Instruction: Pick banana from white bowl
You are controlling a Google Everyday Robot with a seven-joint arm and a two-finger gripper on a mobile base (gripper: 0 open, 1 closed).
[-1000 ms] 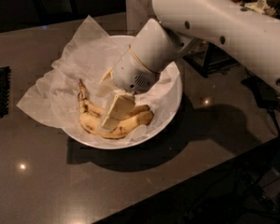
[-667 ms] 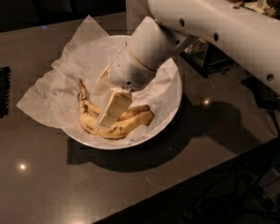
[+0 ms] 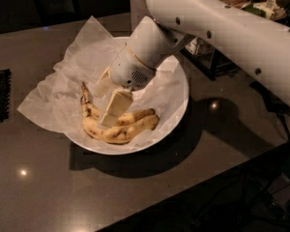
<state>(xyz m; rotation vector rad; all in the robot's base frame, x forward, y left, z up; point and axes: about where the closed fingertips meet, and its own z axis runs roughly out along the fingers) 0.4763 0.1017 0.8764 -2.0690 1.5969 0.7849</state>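
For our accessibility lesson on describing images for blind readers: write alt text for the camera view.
A white robot arm's pincer reaches down into a paper-lined white bowl, to a brown-blotched banana lying beside a second banana. The bowl sits on a dark glossy table.

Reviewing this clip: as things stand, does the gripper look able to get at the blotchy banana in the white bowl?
Likely yes. The gripper is down inside the white bowl, right over the banana, whose top is uncovered. The second banana pressed against it and the crumpled paper may crowd the grasp.
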